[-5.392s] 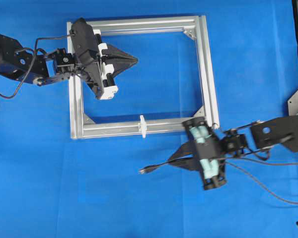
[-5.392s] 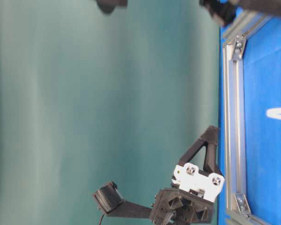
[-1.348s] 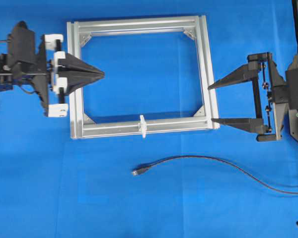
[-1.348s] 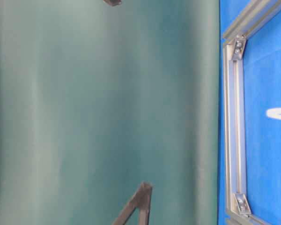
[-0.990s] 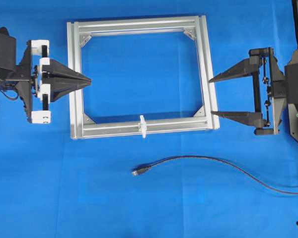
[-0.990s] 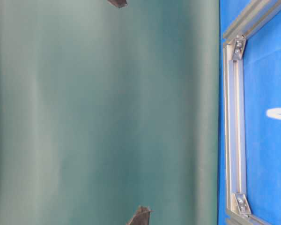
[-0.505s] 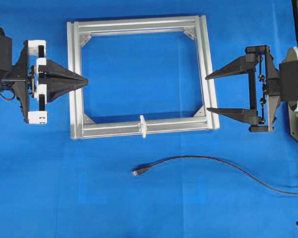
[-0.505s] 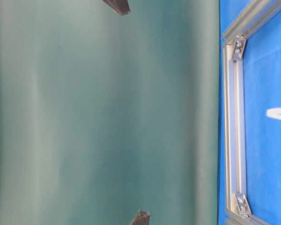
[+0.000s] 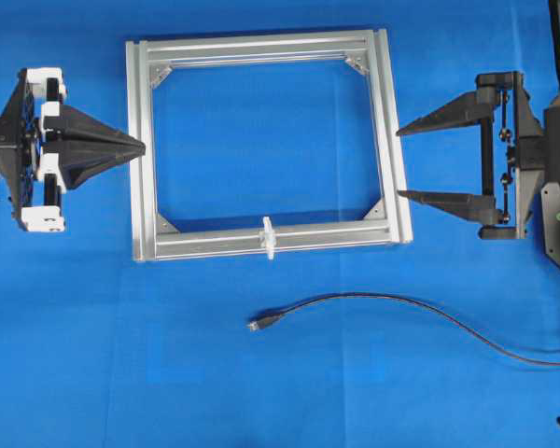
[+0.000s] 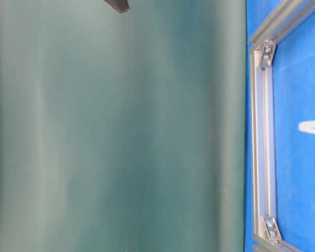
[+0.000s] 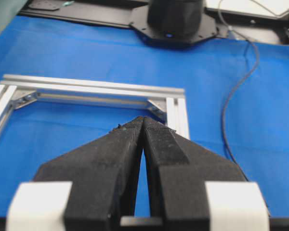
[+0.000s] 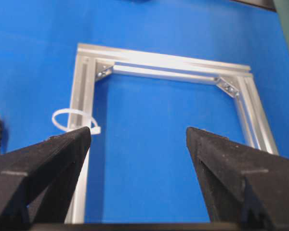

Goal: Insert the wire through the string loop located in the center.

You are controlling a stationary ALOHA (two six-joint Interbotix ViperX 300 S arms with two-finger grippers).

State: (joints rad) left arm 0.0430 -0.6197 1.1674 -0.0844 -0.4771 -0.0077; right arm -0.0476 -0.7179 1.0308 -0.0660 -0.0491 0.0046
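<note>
Both arms have pulled back from the work: the left claw (image 9: 135, 147), which a few seconds ago hung over the frame's far-left corner, now sits outside the frame's left bar with only its tip at the bar, its fingers pressed together and holding nothing; the right claw (image 9: 399, 161), which earlier was down by the wire, now hovers off the frame's right bar with its fingers spread wide and empty. The wire (image 9: 383, 303) lies loose on the blue surface (image 9: 168, 373), near of the frame (image 9: 388, 121), its plug pointing left and well apart from either claw. The loop (image 9: 269, 237) stands on the near bar at its middle, and the right wrist view shows it as a pale ring (image 12: 70, 118) with nothing through it. So the threading looks undone, and the wire would have to be picked up again before any pass through the loop
</note>
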